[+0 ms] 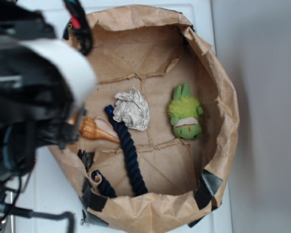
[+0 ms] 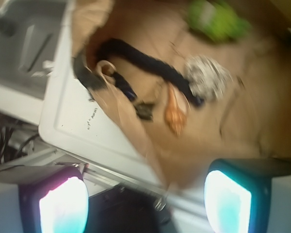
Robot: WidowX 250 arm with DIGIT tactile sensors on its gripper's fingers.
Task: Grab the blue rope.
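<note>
blue rope [image 2: 150, 63] | in bag, well beyond spread jaws

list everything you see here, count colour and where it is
blue rope: 1, dark navy, curving from the bin's middle toward its near wall, beside the seashell
seashell: 1, orange and cream, left part of the bin floor, touching the rope
crumpled paper ball: 1, off-white, centre of the bin, at the rope's upper end
plush toy: 1, green with a fuzzy yellow-green top, right side of the bin
paper-lined bin: 1, brown, with black tape patches on the near rim, on a white surface
robot arm: 1, black with a white band, over the bin's left rim
end effector: 1, fingers apart and empty, above the bin's edge
</note>
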